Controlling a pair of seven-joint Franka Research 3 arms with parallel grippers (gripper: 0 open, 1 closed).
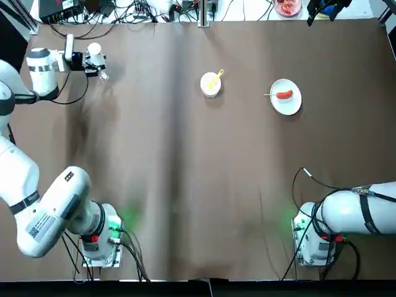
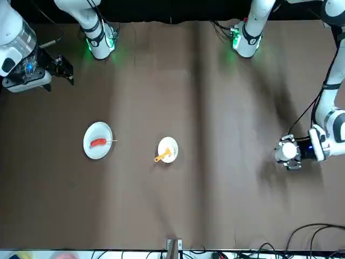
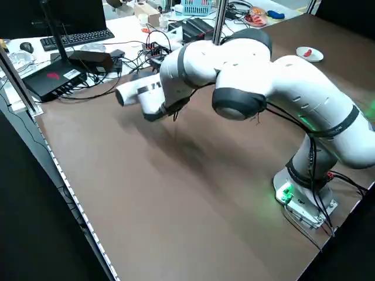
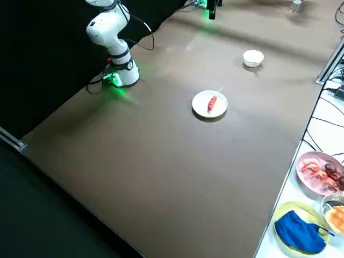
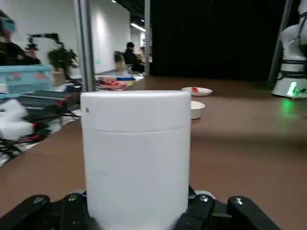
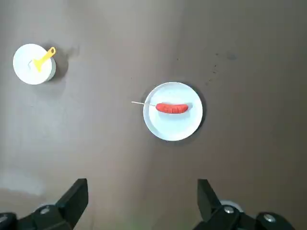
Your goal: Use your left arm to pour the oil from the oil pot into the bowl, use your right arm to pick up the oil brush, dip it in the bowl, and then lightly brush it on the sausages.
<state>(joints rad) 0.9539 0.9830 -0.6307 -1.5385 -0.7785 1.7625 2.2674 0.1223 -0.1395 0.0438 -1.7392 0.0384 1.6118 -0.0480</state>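
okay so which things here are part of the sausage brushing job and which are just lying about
For the job:
- oil pot, in the left gripper
- bowl
- oil brush
- sausage

Lying about:
- keyboard
- blue cloth

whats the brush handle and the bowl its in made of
Brush handle: probably plastic, smooth and moulded-looking, going by its even bright yellow-orange colour and the hole at its end.

Bowl: white and smooth with a thin, even rim; that could be glazed ceramic or hard plastic, and the look alone does not settle which.
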